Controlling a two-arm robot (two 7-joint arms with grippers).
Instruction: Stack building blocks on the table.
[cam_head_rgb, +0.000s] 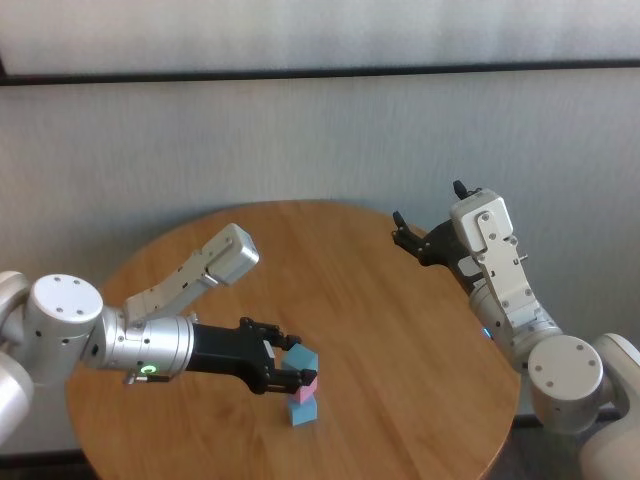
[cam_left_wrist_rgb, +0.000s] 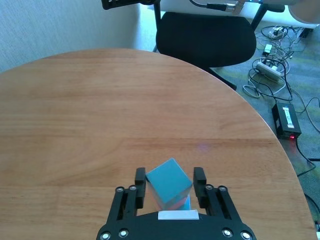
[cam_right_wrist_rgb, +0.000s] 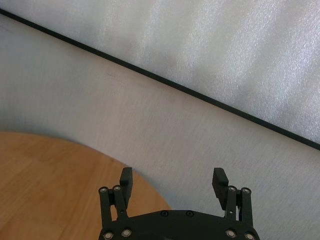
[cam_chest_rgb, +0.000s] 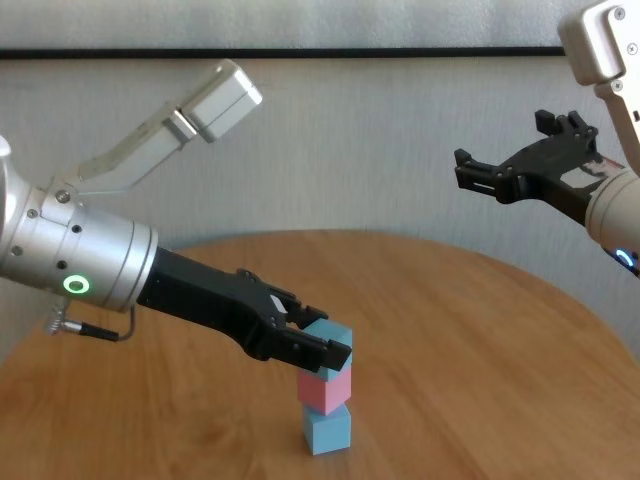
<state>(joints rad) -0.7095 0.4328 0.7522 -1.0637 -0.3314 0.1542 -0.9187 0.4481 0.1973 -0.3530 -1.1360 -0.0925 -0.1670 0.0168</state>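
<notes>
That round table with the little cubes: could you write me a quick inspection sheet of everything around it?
Surface: round wooden table, bare apart from the cubes.
Job's things: bottom blue cube, pink cube, top blue cube, stacked; top one sits turned askew.
Clutter: nothing seen.
Grippers: left claw around the top cube, fingers slightly apart from it; right claw open, raised, idle.
Cables: power strip and cords on the floor.
Surroundings: black chair, pale wall.

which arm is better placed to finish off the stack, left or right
Left. The left gripper already straddles the top blue block, which sits on the pink block over the bottom blue block. The right gripper hangs open, raised well off to the right.
</notes>
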